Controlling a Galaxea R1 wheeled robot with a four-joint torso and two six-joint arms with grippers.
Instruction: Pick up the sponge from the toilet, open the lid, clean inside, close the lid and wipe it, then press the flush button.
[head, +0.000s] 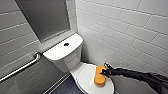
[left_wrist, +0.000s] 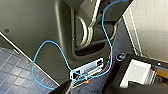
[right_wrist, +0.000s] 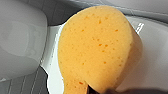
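A: How far along is the task judged to be?

B: Step 1 of 6 is judged to be in hand. The sponge (head: 99, 78) is met at its near end by the right gripper (head: 103, 70), and it is seen on the shut lid (head: 85, 75), directly beneath the gripper. No gap between sponge and lid can be made out, so a lift is not shown.

A: What is left to be done?

B: Nearly everything, it is judged. The lid is down, so opening, cleaning inside, closing and wiping are all taken as undone. The flush button (head: 66, 44) is set in the tank (head: 58, 53), well beyond the gripper and past the sponge, with nothing touching it.

A: Is the sponge gripped?

B: That cannot be told. In the right wrist view the sponge is seen very close, with a dark tip at its edge, but whether the gripper is closed on it is not shown.

A: What is hidden or cut off?

B: The bowl of the toilet (head: 67, 63) is covered by the lid. The part of the lid nearest the arm is cut off at the frame edge. The underside of the sponge is hidden. The contact between gripper and sponge is blurred.
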